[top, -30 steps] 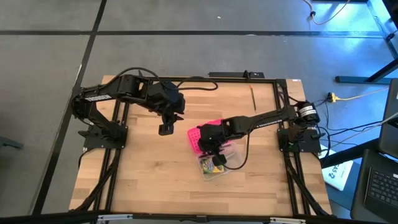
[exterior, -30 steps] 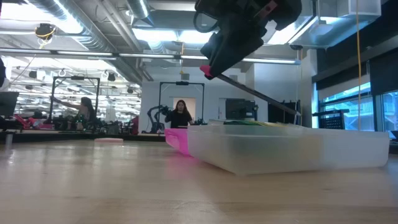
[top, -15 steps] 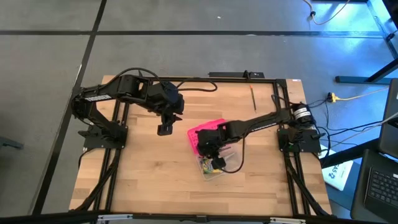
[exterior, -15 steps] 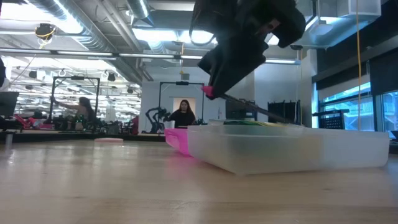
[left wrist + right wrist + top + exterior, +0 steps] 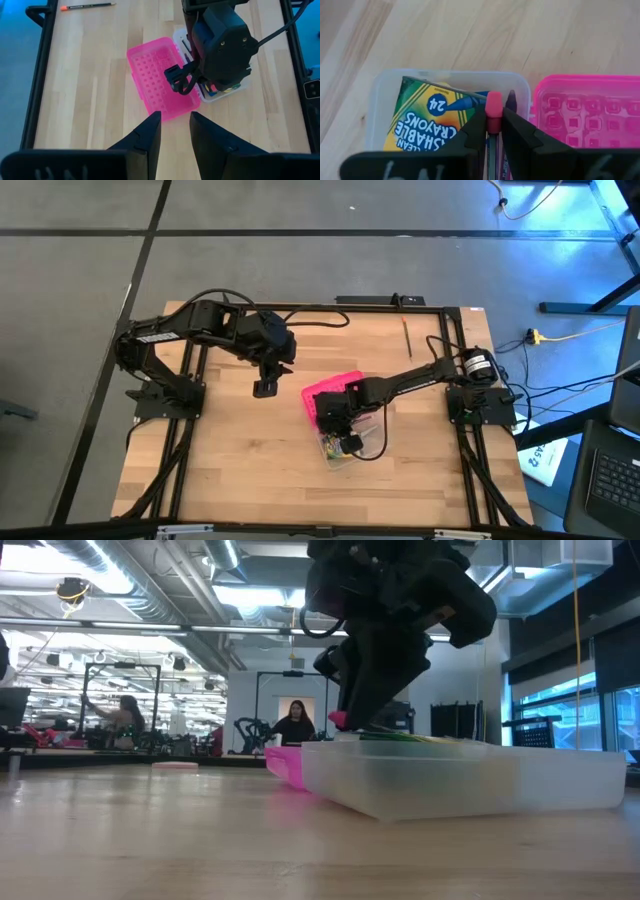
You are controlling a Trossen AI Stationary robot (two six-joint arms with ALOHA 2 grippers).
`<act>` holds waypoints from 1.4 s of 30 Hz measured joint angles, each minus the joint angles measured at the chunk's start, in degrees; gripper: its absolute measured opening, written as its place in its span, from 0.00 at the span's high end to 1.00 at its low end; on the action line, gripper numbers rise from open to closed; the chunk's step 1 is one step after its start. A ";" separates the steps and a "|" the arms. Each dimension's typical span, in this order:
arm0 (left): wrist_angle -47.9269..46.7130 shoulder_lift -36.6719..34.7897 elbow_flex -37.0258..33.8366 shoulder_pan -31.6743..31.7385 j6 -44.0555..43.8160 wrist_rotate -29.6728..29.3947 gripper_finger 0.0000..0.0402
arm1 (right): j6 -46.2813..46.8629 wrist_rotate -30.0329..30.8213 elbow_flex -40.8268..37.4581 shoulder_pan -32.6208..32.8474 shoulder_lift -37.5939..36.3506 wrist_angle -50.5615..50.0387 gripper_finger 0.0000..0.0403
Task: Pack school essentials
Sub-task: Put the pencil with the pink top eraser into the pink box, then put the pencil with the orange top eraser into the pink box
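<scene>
A clear case (image 5: 347,444) lies on the table with its pink perforated lid (image 5: 333,393) folded open flat beside it. Inside lie a green-yellow crayon box (image 5: 430,120) and a dark pen (image 5: 511,98). My right gripper (image 5: 493,122) is low over the case (image 5: 460,780), shut on a pencil with a pink eraser (image 5: 493,106). My left gripper (image 5: 175,125) hangs high over the table's far left part (image 5: 266,387), its fingers a little apart with nothing between them. A loose pencil (image 5: 407,338) lies near the table's far edge. My right gripper pinches the pencil between its two fingers just behind the pink eraser (image 5: 493,121). The fingers slant down from the table's right side. The eraser end (image 5: 338,720) sticks out past the fingertips, at the case's rim height. The shaft runs back under the gripper over the case's contents.
The loose pencil (image 5: 87,6) has an orange tip. The black frame rails (image 5: 185,430) run along the table's left and right sides. Bare wood lies near and left of the case. People stand far off in the room behind.
My right gripper has sunk toward the case with the pencil. The pencil, which slanted from the raised eraser end down into the case, now lies almost level at the case's rim.
</scene>
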 joint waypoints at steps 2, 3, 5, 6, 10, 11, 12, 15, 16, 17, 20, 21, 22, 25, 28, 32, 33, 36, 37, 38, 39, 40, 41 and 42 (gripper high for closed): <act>0.00 0.00 0.00 0.00 0.00 0.00 0.76 | 0.01 0.00 0.00 -0.01 0.00 0.01 0.86; 0.02 0.00 0.00 0.00 0.00 0.00 0.76 | 0.01 0.01 0.00 -0.01 0.00 0.01 0.86; 0.00 0.00 0.00 0.00 0.00 0.00 0.76 | -0.01 0.01 0.00 -0.01 0.00 0.04 0.86; 0.01 0.00 0.00 0.00 0.00 0.00 0.76 | -0.01 0.02 0.00 -0.01 0.00 0.07 0.86; 0.02 0.00 0.00 0.00 0.00 0.00 0.76 | 0.01 0.09 0.00 -0.01 0.00 0.55 0.84; 0.02 0.00 0.00 0.00 0.00 0.00 0.76 | 0.06 0.33 0.00 -0.01 0.00 0.66 0.83; 0.02 0.00 0.00 0.00 0.00 0.00 0.76 | 0.09 0.47 0.00 -0.01 0.00 0.70 0.81; 0.01 0.00 0.00 0.00 0.00 0.00 0.76 | 0.05 0.97 0.00 -0.01 0.00 0.91 0.74; 0.02 0.00 0.00 0.00 0.00 0.00 0.76 | 0.05 1.02 0.00 -0.01 0.00 0.93 0.71; 0.02 0.00 0.00 0.00 0.00 0.00 0.76 | 0.05 1.05 0.00 -0.01 0.00 0.93 0.69; 0.02 0.00 0.00 0.00 0.00 0.00 0.76 | 0.05 1.05 0.00 -0.05 0.00 0.91 0.63; 0.02 0.00 0.00 0.02 0.00 0.00 0.76 | 0.03 1.07 0.03 -0.05 0.00 0.72 0.62; 0.02 0.00 0.00 0.03 0.00 0.00 0.76 | 0.03 1.22 0.38 -0.14 0.00 -0.37 0.61; 0.02 0.00 0.00 0.04 -0.02 0.00 0.76 | 0.04 2.44 3.31 -0.83 0.02 -6.98 0.60; 0.02 0.00 0.00 0.04 -0.02 0.00 0.76 | 3.24 3.33 6.88 -2.48 0.01 -14.37 0.60; -0.50 -0.12 0.00 0.04 -0.05 0.00 0.76 | 6.72 2.19 9.07 -5.20 -2.48 -17.88 0.60; -0.78 -0.27 0.00 0.04 -0.12 0.00 0.76 | 7.73 2.12 9.14 -5.88 -3.49 -18.24 0.60; -1.00 -1.35 0.00 0.04 -0.37 -0.03 0.76 | 11.17 1.91 9.02 -8.47 -7.23 -19.25 0.60; -0.94 -1.70 0.07 0.04 -0.39 -0.12 0.76 | 12.37 1.89 8.79 -9.46 -8.65 -19.36 0.60; -1.03 -2.17 0.07 0.04 -0.46 -0.47 0.76 | 13.32 1.89 8.72 -10.54 -10.07 -19.71 0.60; -1.08 -2.41 0.07 0.04 -0.53 -0.87 0.76 | 14.05 2.37 8.66 -11.67 -11.42 -19.99 0.60; -1.03 -2.74 0.07 0.04 -0.55 -1.42 0.76 | 15.57 3.63 8.66 -12.76 -12.53 -20.67 0.60; -1.17 -3.08 0.07 0.04 -0.55 -2.08 0.76 | 17.30 5.28 8.66 -13.95 -13.88 -21.21 0.60; -1.18 -3.42 0.07 0.04 -0.56 -2.42 0.76 | 19.02 7.17 8.61 -15.16 -15.07 -22.19 0.60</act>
